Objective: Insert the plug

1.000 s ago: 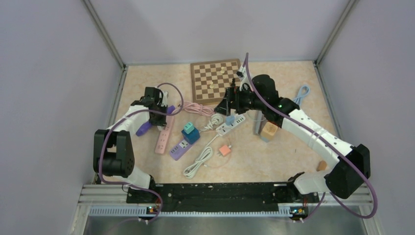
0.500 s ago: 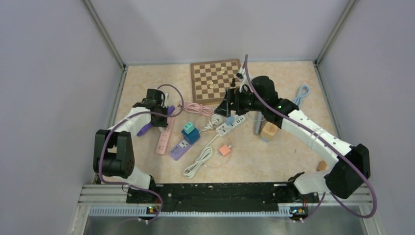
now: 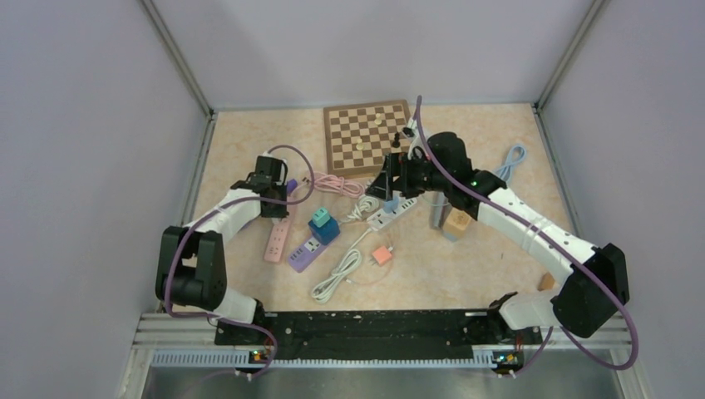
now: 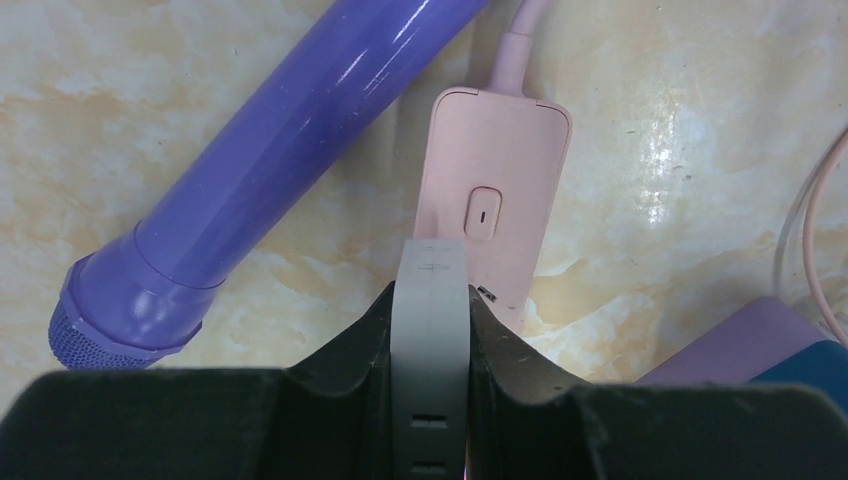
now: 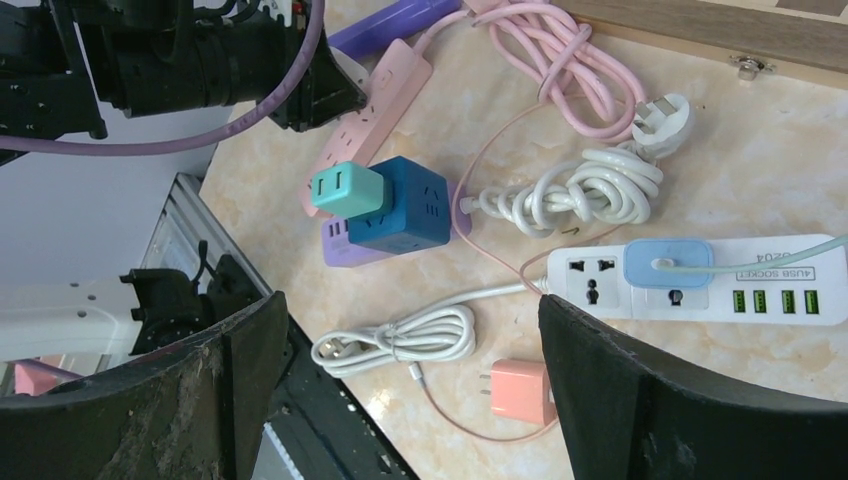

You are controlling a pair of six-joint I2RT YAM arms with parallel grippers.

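Clamping flat white plug (image 4: 428,310) between left fingers (image 4: 345,355) above pink power strip (image 4: 492,145); not yet inserted; right fingers (image 5: 640,385) wide.

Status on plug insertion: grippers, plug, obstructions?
Left gripper shut on grey plug, over pink power strip. Right gripper open, holding nothing. Purple tube lies beside strip, not blocking.

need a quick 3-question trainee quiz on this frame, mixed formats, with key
1. True or false: the left gripper is open and empty.
2. The strip under its white plug is: A) green B) pink C) black.
3. What sits in the white power strip below the right gripper?
Key: 1 false, it is shut on the white plug; 2 B; 3 a light-blue plug.
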